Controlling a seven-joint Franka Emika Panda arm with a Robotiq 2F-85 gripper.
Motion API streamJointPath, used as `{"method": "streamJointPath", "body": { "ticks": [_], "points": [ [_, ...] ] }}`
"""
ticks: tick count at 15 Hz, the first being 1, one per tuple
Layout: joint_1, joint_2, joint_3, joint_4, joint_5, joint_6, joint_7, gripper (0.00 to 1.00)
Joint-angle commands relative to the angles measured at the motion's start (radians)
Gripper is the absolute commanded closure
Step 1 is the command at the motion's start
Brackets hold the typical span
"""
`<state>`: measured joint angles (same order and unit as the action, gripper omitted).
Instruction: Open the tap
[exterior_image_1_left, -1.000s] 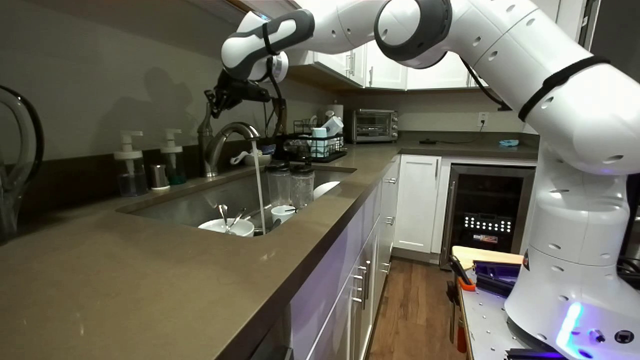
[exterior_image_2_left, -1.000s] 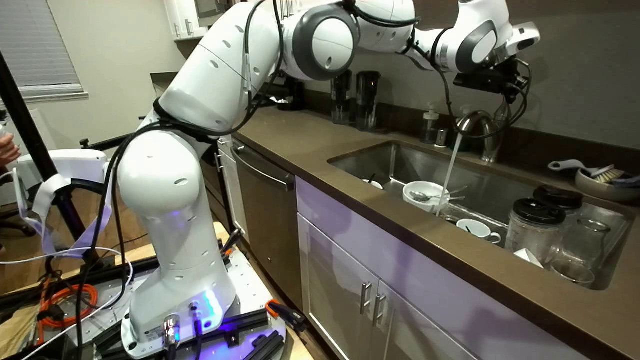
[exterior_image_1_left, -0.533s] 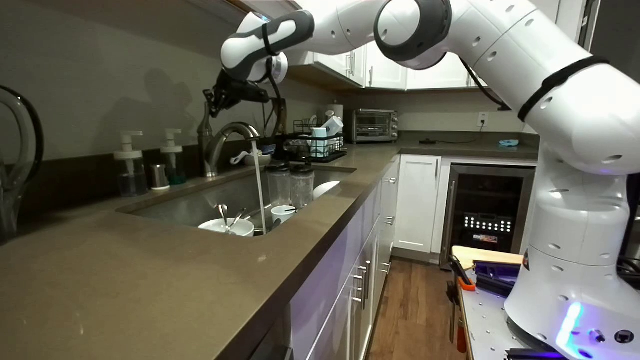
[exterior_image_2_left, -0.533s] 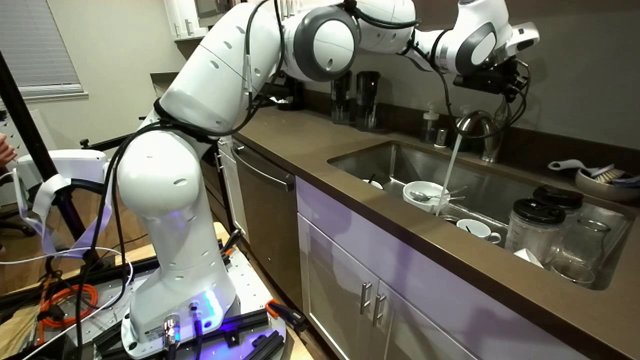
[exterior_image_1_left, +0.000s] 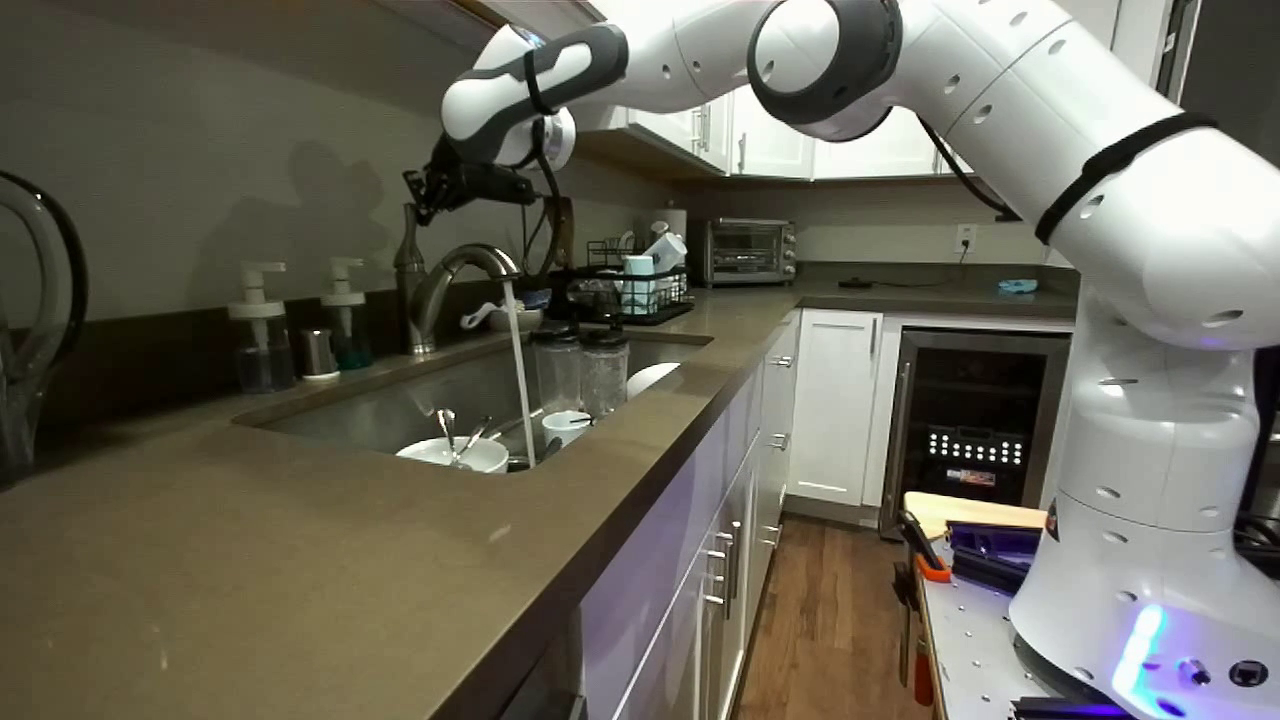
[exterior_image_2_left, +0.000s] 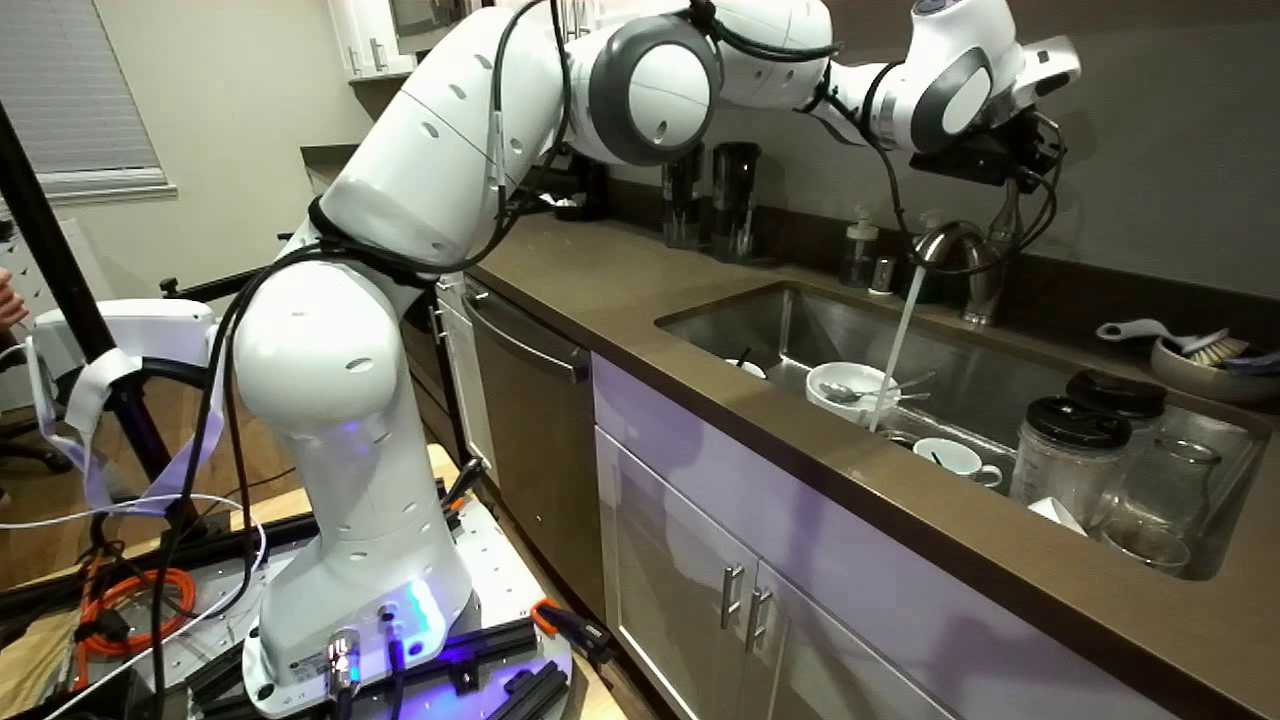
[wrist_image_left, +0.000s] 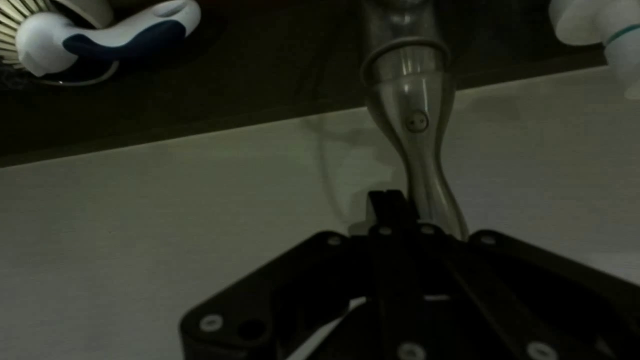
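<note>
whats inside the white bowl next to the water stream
Metal cutlery, its handles sticking out past the rim of the bowl. Anything low behind its near wall is hidden.

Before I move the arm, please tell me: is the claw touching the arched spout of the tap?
Apart: in an exterior view, the claw is above the arched spout, and a strip of wall shows between them.

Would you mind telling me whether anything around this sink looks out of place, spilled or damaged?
I see no spill or damage. Water runs from the gooseneck faucet into the stainless sink, as the task intends. Slightly askew is what seems a white dish near the black-lidded jars, tilted rather than lying flat.
</note>
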<state>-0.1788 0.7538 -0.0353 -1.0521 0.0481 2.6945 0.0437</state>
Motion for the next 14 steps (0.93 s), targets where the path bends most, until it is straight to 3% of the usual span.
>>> {"method": "streamJointPath", "body": {
  "ticks": [1,14],
  "points": [
    [0.009,0.001,-0.003,0.009,0.0,0.019,0.015,0.98],
    [-0.007,-0.063,0.0,-0.143,0.012,0.123,0.013,0.98]
  ]
}}
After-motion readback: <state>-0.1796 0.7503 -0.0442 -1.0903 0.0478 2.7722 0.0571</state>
